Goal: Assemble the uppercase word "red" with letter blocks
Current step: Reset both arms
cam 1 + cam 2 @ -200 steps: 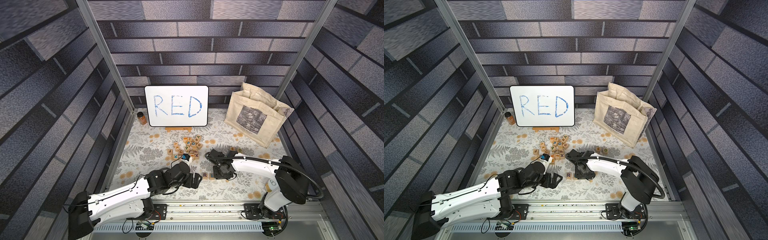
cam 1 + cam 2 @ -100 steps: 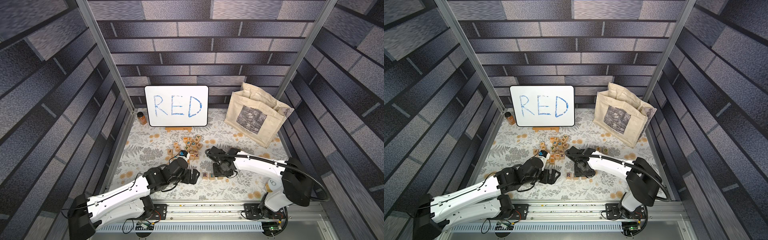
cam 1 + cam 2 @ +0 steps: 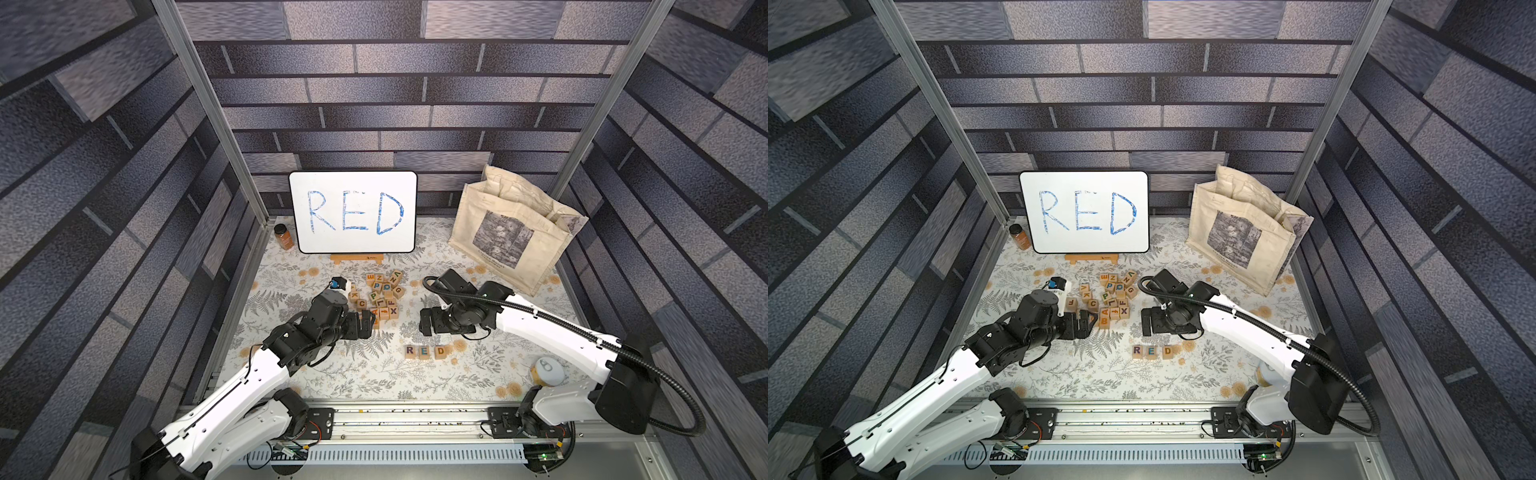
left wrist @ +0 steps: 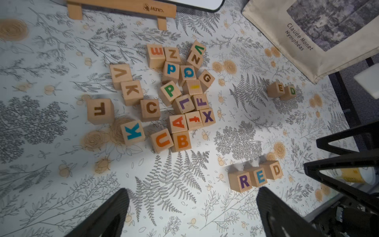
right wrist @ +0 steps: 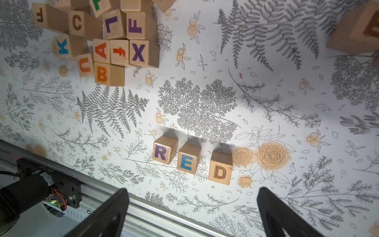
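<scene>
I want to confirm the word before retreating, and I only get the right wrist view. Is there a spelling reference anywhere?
Observer: Yes. A white board at the back reads RED in blue, and the row of R block, E block and D block matches it.
Operator: What's the left gripper doing?
Observer: The left gripper hangs open and empty by the loose pile.
Operator: Any duplicate letters out?
Observer: A spare E cube and a green D cube sit side by side near the tote bag, away from the row.
</scene>
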`<state>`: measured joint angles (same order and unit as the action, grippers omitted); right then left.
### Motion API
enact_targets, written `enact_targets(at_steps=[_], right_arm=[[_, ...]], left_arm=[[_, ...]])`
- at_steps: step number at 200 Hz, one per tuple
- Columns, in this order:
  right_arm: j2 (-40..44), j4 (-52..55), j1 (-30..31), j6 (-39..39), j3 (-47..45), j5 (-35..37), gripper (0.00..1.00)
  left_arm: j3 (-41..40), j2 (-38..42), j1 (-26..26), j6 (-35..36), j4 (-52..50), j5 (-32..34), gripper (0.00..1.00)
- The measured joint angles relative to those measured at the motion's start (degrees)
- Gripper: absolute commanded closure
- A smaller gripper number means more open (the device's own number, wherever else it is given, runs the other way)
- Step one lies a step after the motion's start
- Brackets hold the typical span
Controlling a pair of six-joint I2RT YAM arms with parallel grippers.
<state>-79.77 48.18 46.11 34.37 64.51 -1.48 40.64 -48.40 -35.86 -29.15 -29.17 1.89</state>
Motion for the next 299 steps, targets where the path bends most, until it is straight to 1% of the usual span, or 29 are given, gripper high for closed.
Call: enact_targets(at_steps=[26, 61, 90, 124, 153, 169, 206, 260, 299], right_arm=[[0.0, -0.3, -3.8, -4.5, 1.6, -0.2, 0.00], [-0.5, -2.3, -8.7, -10.8, 1.6, 1.6, 0.00], [-1.6, -6.9, -15.2, -14.1, -0.8, 1.7, 0.00], [-2.1, -14.9, -22.4, -17.8, -7.4, 2.2, 0.00], [-4.4, -20.3, -28.3, -21.3, -8.1, 0.1, 0.00], [-5.3, -24.0, -31.1, -22.9, -8.5, -1.5, 0.00], [-7.5, -30.8, -36.5, -26.9, -9.9, -4.5, 0.00], [-9.0, -39.3, -41.1, -30.5, -13.7, -7.6, 0.00], [-9.0, -47.3, -44.3, -30.8, -18.6, -7.3, 0.00]], left_arm=[[-0.7, 1.2, 4.3, 3.3, 2.8, 3.2, 0.00], [-2.5, -0.5, 13.7, 6.7, 7.3, 4.4, 0.00], [-3.8, -3.9, 20.9, 9.7, 10.5, 4.4, 0.00], [-5.5, -6.1, 28.8, 12.8, 15.2, 3.0, 0.00], [-6.7, -9.4, 34.0, 14.9, 19.1, 1.5, 0.00], [-7.7, -11.1, 35.6, 16.0, 21.7, 1.3, 0.00], [-9.8, -15.2, 37.0, 18.1, 28.0, 0.0, 0.00], [-11.1, -24.8, 39.7, 20.3, 38.7, -2.2, 0.00], [-11.1, -29.8, 41.0, 21.4, 44.7, -5.1, 0.00]])
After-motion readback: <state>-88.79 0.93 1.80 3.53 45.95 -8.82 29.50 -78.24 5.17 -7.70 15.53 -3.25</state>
